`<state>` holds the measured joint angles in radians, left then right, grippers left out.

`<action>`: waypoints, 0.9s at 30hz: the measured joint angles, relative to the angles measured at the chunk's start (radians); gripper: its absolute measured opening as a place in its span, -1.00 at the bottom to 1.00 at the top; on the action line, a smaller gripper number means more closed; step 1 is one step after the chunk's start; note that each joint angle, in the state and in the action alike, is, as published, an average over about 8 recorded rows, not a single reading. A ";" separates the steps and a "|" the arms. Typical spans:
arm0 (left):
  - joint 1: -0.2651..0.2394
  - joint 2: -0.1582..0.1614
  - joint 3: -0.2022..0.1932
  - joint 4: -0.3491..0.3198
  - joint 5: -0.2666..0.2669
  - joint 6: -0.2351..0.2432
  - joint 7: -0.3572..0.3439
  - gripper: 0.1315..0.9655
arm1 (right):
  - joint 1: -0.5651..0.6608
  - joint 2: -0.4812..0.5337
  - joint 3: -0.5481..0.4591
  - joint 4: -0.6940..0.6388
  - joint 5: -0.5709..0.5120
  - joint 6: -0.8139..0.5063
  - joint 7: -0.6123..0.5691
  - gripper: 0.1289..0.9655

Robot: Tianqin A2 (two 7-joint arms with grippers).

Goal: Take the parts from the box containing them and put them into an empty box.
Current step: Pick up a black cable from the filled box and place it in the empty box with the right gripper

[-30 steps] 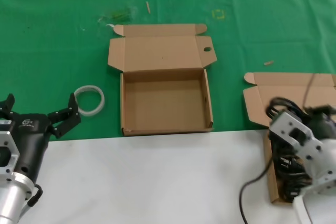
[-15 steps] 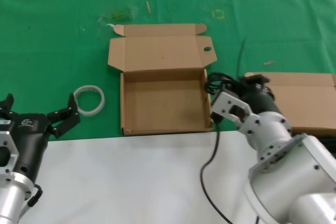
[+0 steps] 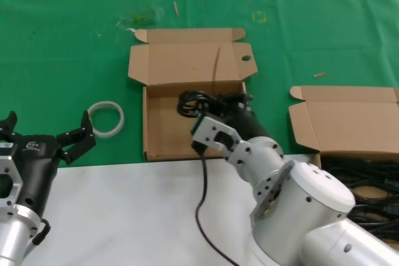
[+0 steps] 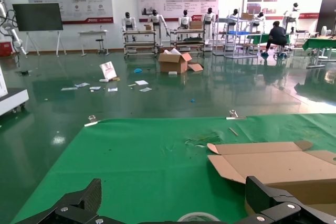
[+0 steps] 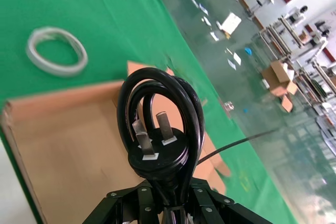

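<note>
My right gripper [image 3: 209, 111] is shut on a black cable [image 3: 193, 99] and holds its coiled loops and plug [image 5: 157, 150] above the empty box [image 3: 162, 126], whose raised lid has a round hole [image 3: 245, 58] in a side flap. The right arm's own lead trails down over the white table front. The box containing the parts [image 3: 349, 123] stands at the right with its plain lid up; several black cables [image 3: 368, 182] lie in it. My left gripper [image 3: 45, 130] is open and empty at the left, near the table edge.
A white translucent tape ring [image 3: 106, 118] lies on the green mat left of the empty box; it also shows in the right wrist view [image 5: 56, 51]. A white table strip [image 3: 124, 210] runs along the front. Small scraps lie on the mat at the back.
My right arm has swung left from the full box, carrying the cable from over that box to above the empty box. The left arm has not moved.
</note>
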<state>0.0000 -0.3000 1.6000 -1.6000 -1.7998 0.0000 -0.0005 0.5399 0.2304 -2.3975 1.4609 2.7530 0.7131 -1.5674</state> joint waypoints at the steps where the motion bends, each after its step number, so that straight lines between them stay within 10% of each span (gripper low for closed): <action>1: 0.000 0.000 0.000 0.000 0.000 0.000 0.000 1.00 | 0.008 0.000 -0.018 -0.005 0.000 -0.003 0.019 -0.92; 27: 0.000 0.000 0.000 0.000 0.000 0.000 0.000 1.00 | 0.049 0.000 -0.099 -0.051 0.000 -0.013 0.129 -0.70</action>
<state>0.0000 -0.3000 1.6000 -1.6000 -1.7998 0.0000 -0.0005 0.5886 0.2306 -2.4966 1.4102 2.7530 0.7003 -1.4382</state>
